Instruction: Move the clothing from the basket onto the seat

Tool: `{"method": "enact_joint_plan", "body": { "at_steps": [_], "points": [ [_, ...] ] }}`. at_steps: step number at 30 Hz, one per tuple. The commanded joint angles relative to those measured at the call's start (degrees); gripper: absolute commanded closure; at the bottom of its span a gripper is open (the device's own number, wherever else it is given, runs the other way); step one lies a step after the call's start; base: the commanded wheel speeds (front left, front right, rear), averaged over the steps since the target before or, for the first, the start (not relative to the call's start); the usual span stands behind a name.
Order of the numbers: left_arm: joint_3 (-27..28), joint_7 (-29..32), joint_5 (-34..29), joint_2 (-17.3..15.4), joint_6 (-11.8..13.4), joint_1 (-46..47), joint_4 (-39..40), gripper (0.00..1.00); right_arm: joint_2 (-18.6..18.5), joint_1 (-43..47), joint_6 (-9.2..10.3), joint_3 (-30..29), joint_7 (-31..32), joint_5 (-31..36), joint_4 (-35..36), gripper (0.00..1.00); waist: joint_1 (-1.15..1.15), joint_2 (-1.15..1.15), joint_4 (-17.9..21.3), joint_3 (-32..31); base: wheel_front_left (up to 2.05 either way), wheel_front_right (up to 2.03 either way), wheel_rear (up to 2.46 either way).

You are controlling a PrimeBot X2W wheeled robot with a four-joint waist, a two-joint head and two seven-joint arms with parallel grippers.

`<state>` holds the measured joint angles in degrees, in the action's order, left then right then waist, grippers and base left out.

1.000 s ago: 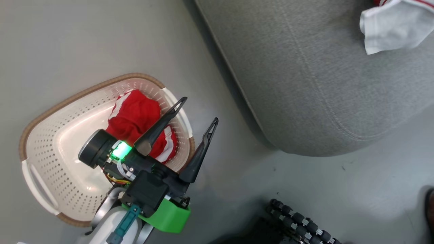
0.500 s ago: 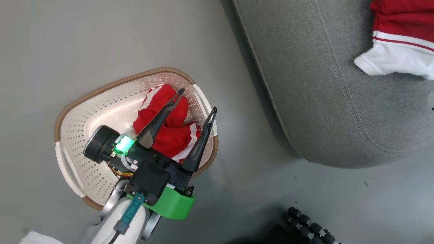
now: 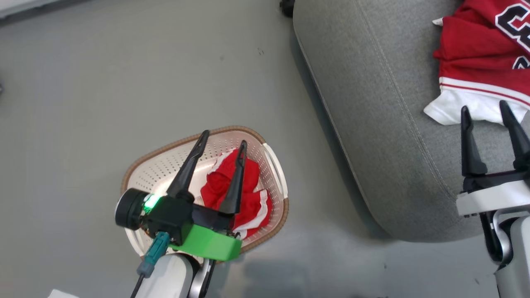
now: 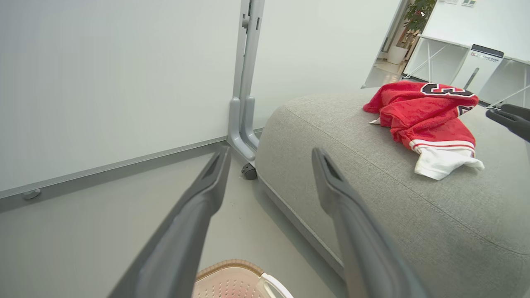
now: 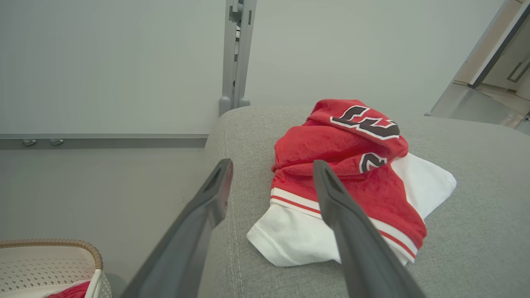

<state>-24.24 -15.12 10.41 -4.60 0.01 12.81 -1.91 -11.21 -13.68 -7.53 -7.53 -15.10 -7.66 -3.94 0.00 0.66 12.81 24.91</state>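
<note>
While my left gripper [image 3: 224, 138] hangs spread and empty above the basket [image 3: 165, 149], red clothing [image 3: 219, 188] lies inside it; right of the basket, my right gripper [image 3: 483, 106], spread, empty, points at jersey [image 3: 476, 62] on seat [image 3: 372, 103].

The left gripper [image 3: 224, 138] hung at the near left, its two dark fingers [image 3: 190, 167] spread wide and empty, pointing far. The right gripper [image 3: 483, 106] stood at the near right, jaws likewise parted, holding nothing.

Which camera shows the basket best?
The head view: most of the basket shows from above, red clothing inside. The left wrist view catches a bit of its rim at the bottom; the right wrist view, a corner at lower left.
</note>
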Motion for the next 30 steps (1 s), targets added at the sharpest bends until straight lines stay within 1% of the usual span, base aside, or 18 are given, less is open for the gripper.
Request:
{"method": "enact_joint_plan", "body": {
  "at_steps": [1, 8, 14, 18, 21, 24, 26, 30],
  "points": [
    [0.8, -0.01, -0.05, 0.41, 0.71, -1.82, 0.12, 0.0, -0.5, 1.46, 0.07, 0.84, -0.09, 0.38, -0.1, 0.0, 0.0, -0.66, -5.58, -9.1, 0.0, 0.0, 0.0],
    [5.45, -0.01, 0.04, 1.55, 3.47, -7.06, 0.8, 0.0, 1.34, 6.71, 0.07, 6.78, -0.09, -0.91, 0.31, 0.0, 0.0, -0.66, -10.92, -18.13, 0.0, 0.0, 0.0],
    [8.81, -0.02, 0.33, 1.69, 4.68, -11.36, 1.59, 0.0, 3.71, 11.28, 0.07, 10.65, -0.09, -2.18, 1.03, 0.0, 0.0, -0.66, -14.26, -23.67, 0.0, 0.0, 0.0],
    [10.26, -0.02, -0.06, 1.67, 5.67, -14.19, 3.54, 0.0, 5.03, 14.58, 0.06, 11.84, -0.09, -2.66, 3.77, 0.0, 0.0, -0.66, -15.88, -25.36, 0.0, 0.0, 0.0],
    [11.05, -0.02, -0.55, 1.67, 5.66, -16.84, 4.39, 0.0, 5.39, 17.26, 0.06, 12.8, -0.09, -2.23, 6.79, 0.0, 0.0, -0.66, -16.46, -26.18, 0.0, 0.0, 0.0],
    [11.6, -0.02, -1.15, 1.68, 5.03, -18.78, 4.65, 0.0, 5.64, 19.74, 0.06, 12.83, -0.09, -1.95, 8.7, 0.0, 0.0, -0.66, -16.64, -26.73, 0.0, 0.0, 0.0],
    [11.52, -0.02, -1.78, 1.68, 4.22, -20.09, 4.9, 0.0, 5.44, 21.16, 0.06, 12.99, -0.09, -1.45, 9.28, 0.0, 0.0, -0.66, -16.64, -27.18, 0.0, 0.0, 0.0],
    [11.48, -0.02, -2.12, 1.69, 3.11, -22.7, 6.57, 0.0, 6.38, 23.96, 0.06, 11.26, -0.09, -1.99, 8.5, 0.0, 0.0, -0.66, -16.18, -28.44, 0.0, 0.0, 0.0]
  ]
}}
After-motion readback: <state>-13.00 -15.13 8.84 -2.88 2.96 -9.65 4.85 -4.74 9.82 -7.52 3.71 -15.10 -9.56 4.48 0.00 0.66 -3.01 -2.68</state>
